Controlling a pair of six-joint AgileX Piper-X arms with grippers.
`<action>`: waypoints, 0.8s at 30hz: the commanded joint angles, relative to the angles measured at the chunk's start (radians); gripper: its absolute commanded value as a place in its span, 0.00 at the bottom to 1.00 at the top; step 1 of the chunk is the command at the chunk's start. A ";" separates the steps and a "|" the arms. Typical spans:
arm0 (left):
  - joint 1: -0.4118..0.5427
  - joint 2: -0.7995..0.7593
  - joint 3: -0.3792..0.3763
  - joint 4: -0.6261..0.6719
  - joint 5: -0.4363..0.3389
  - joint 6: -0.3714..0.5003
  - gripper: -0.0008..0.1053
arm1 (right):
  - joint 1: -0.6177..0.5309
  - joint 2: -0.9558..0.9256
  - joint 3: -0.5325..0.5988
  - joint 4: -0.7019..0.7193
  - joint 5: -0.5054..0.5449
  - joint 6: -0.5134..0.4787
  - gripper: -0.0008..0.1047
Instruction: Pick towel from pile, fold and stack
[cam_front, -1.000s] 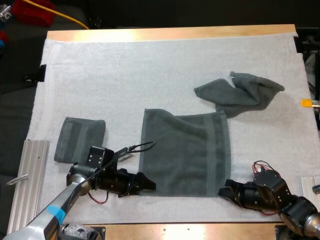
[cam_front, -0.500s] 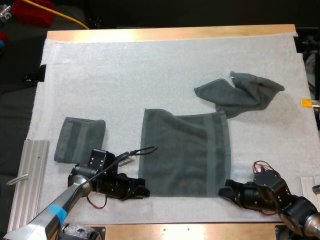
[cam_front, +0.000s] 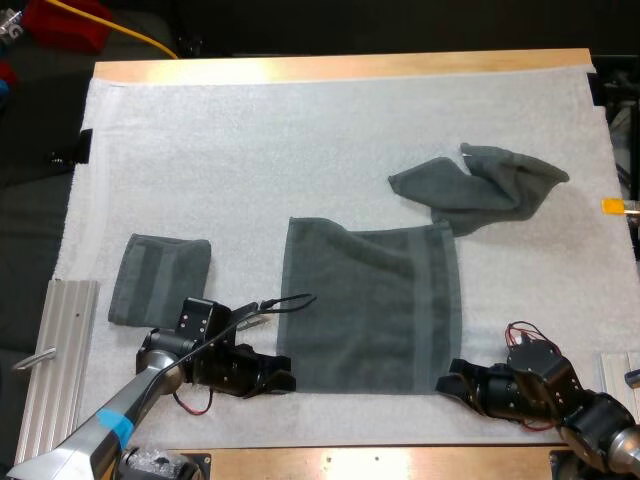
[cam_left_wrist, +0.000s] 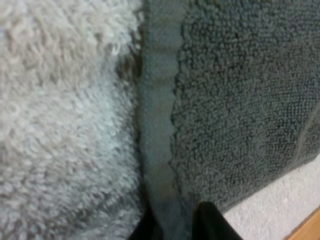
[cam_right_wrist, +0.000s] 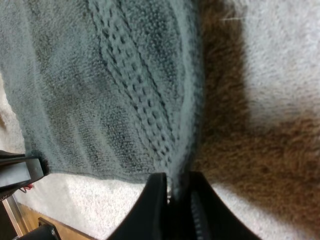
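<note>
You are at a robotics lab bench, not in a home or a shop: two robot arms, the left arm (cam_front: 110, 425) and the right arm (cam_front: 600, 425), reach in over the near side of a wooden table (cam_front: 340, 67) covered by a white mat (cam_front: 250, 150). A ribbed aluminium rail (cam_front: 62, 340) lies along the mat's left side. On the mat you have dark grey-green cloths lying apart from household things: a spread towel (cam_front: 370, 310), a crumpled towel (cam_front: 480, 190) and a folded towel (cam_front: 158, 277).
</note>
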 joint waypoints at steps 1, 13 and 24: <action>-0.007 0.007 0.003 -0.005 -0.014 0.016 0.07 | 0.000 0.006 0.004 0.004 -0.016 -0.007 0.03; -0.013 0.007 -0.001 0.022 0.011 0.028 0.01 | 0.000 0.006 -0.013 0.004 -0.048 -0.026 0.03; -0.215 -0.079 -0.056 0.120 -0.135 0.024 0.01 | 0.002 0.006 -0.119 0.223 -0.034 -0.134 0.03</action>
